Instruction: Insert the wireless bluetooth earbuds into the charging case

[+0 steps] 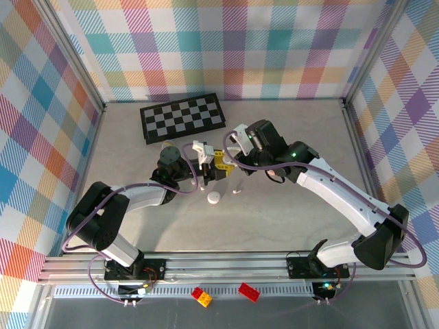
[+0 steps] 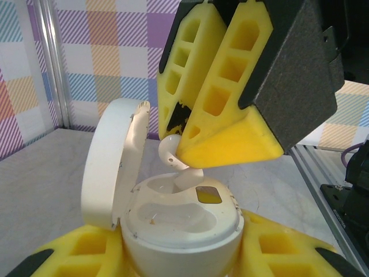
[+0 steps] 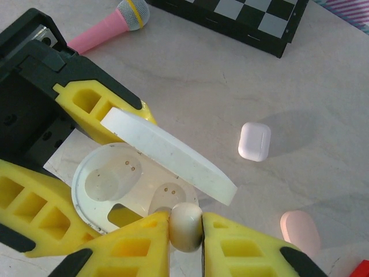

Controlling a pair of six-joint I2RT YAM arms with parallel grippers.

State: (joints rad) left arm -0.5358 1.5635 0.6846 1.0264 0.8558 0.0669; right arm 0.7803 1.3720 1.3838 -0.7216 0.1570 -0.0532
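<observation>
Earbud [image 2: 174, 157] partway into case [image 2: 179, 228] (lid [image 2: 108, 167] open)

Bright, even light in all views. Shadows on the desk [image 3: 190, 75] are soft; the closed white case [image 3: 254, 141] throws one rightward.

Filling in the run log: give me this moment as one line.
phase: insertion | left gripper: shut on charging case, lid open | right gripper: shut on earbud, stem tip in case, not seated
</observation>
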